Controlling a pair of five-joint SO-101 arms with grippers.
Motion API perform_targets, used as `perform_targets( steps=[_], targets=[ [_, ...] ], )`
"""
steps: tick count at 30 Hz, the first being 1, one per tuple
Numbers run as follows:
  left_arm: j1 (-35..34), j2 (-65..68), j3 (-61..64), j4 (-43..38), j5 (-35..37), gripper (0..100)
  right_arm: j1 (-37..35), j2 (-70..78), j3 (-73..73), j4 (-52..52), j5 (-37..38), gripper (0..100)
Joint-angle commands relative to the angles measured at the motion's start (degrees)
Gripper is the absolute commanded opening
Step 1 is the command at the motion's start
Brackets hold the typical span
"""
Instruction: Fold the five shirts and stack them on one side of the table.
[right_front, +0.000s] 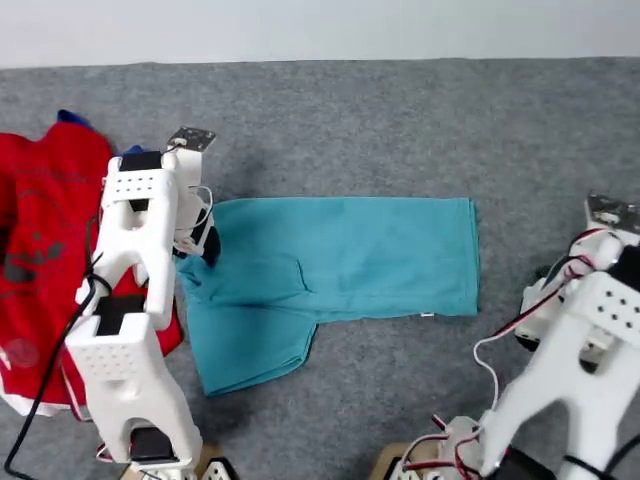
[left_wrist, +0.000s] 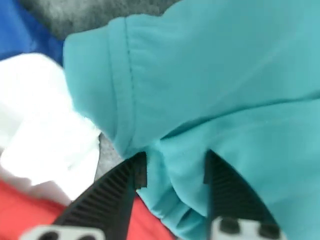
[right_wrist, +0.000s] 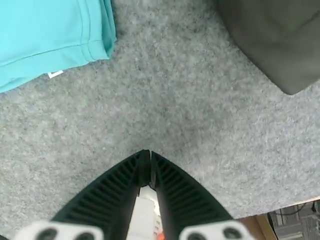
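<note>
A teal shirt (right_front: 340, 260) lies across the middle of the grey carpet, folded into a long band with one sleeve sticking out toward the front. My left gripper (right_front: 205, 245) is down at its left end. In the left wrist view this gripper (left_wrist: 175, 172) is open, and a bunched ridge of the teal shirt (left_wrist: 225, 75) sits between its fingers. My right gripper (right_wrist: 150, 155) is shut on nothing above bare carpet, a short way off the teal shirt's corner (right_wrist: 45, 35). The right arm (right_front: 590, 330) stands at the right front.
A red shirt (right_front: 40, 230) lies spread at the left edge, with blue cloth (right_front: 70, 118) under its far side and a white edge (right_front: 20, 405) at its front. A dark grey thing (right_wrist: 275, 40) lies near the right gripper. The table's edge (right_wrist: 295, 207) is in front of it.
</note>
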Motion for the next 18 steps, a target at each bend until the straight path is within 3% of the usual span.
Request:
perform_targets(
  steps=[1,6,18],
  targets=[
    [1.85,-0.18,-2.24,0.88,-0.26,9,0.75,-2.59,0.0,1.98,0.7,0.9],
    [5.45,-0.18,-2.51,4.66,-1.23,0,0.66,-2.51,0.0,1.98,0.7,0.9],
    [7.65,-9.14,-2.15,15.21,-3.25,0,0.75,-2.33,0.0,1.89,0.7,0.9]
  ],
)
